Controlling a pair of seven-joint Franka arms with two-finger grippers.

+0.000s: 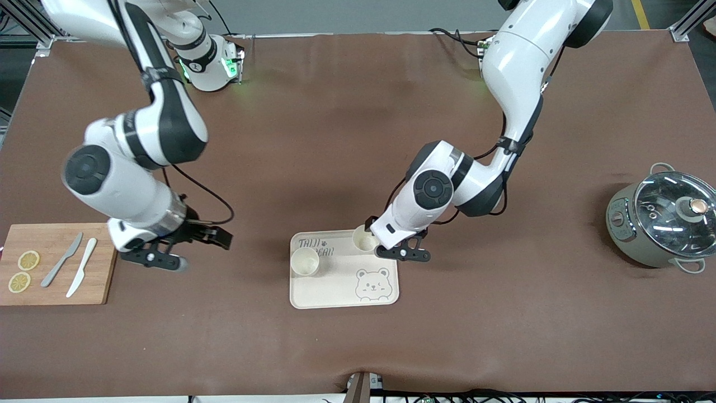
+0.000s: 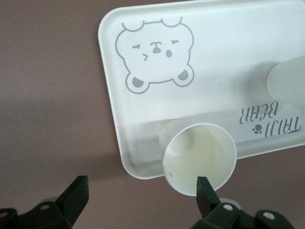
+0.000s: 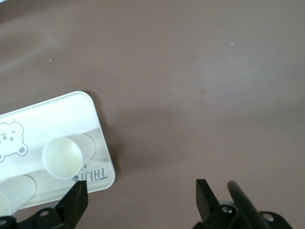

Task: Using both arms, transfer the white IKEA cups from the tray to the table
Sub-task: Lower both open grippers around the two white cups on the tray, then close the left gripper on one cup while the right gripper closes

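Two white IKEA cups stand upright on the cream bear tray (image 1: 335, 291). One cup (image 1: 305, 261) is at the tray's side toward the right arm's end. The other cup (image 1: 364, 239) is at the tray's corner farther from the front camera, toward the left arm's end. My left gripper (image 1: 404, 253) is open and empty, above and beside that corner cup. In the left wrist view the cup (image 2: 200, 160) lies by one fingertip (image 2: 205, 191), not between the two. My right gripper (image 1: 187, 250) is open and empty over bare table between the cutting board and the tray. The right wrist view shows both cups (image 3: 62, 157) on the tray (image 3: 52, 114).
A wooden cutting board (image 1: 103, 280) with two lemon slices and two knives lies at the right arm's end. A grey pot (image 1: 660, 221) with a glass lid stands at the left arm's end. Brown mat covers the table.
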